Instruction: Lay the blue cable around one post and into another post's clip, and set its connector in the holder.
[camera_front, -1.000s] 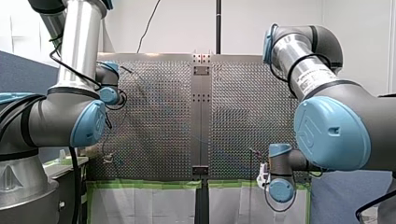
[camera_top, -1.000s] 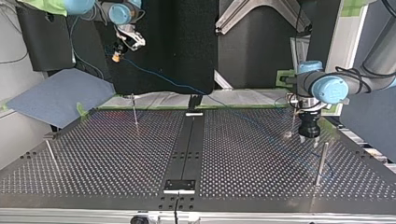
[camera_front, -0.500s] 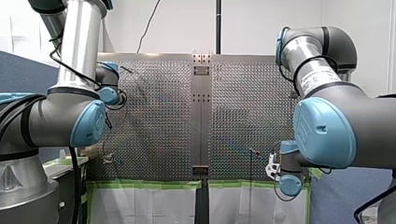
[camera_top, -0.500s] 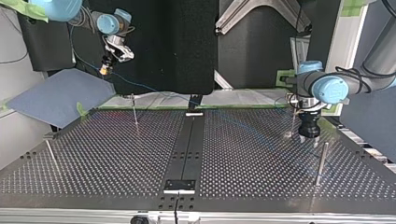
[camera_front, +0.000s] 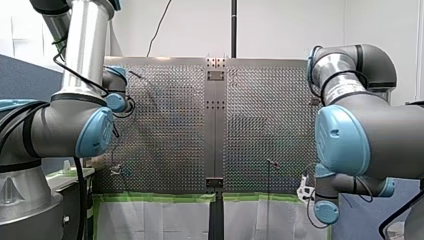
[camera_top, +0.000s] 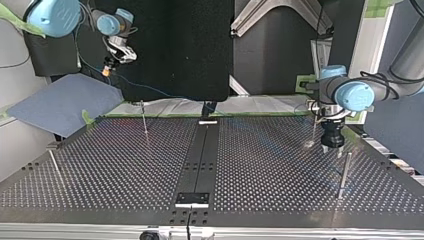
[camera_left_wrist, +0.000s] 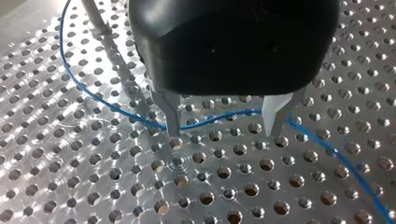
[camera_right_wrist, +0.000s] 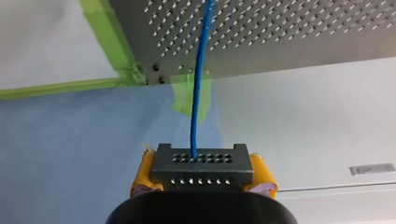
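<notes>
Blue cable (camera_right_wrist: 199, 93) between my open left pincer's (camera_left_wrist: 223, 133) tips, connector (camera_right_wrist: 202, 169) clamped in my right pincer (camera_right_wrist: 203, 181)

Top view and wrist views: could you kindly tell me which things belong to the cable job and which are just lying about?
Job: blue cable, connector in my right gripper, posts, my left gripper open astride the cable.
Lying about: blue sheet, green tape.

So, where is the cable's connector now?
The connector is clamped between my right arm's yellow-padded fingers, raised off the table at the top view's upper left.
</notes>
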